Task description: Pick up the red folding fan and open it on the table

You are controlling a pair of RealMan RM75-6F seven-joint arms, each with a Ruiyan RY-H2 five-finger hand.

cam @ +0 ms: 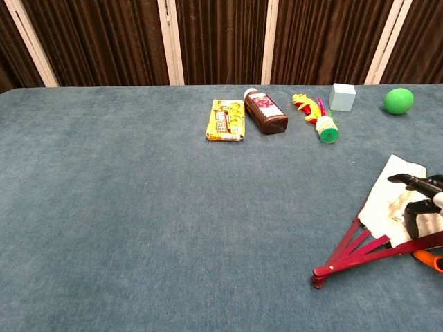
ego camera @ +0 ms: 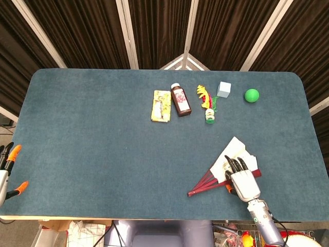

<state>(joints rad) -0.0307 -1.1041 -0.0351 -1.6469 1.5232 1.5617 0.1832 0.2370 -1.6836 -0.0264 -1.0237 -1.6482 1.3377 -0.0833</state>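
The fan [ego camera: 218, 174] lies partly spread on the counter [ego camera: 103, 144], well in front of the green ball [ego camera: 251, 95] and toward the robot's edge, its red ribs meeting at a pivot that points away from the ball. The right hand [ego camera: 241, 177] rests on top of the white leaf, dark fingers [cam: 415, 185] laid across the paper and the upper ribs; whether it truly pinches a rib or only presses down, I cannot tell from either view. The left hand [ego camera: 7, 170] sits off the counter's left edge with nothing in it, fingers apart as far as the small glimpse shows. The step in hand looks like picking up the fan. To do it well, close the thumb and fingers on the near rib and lift the whole fan. Press lightly: the leaf is paper and could crease or tear. Sliding the whole fan instead of lifting it is the likely fault, so watch the pivot.
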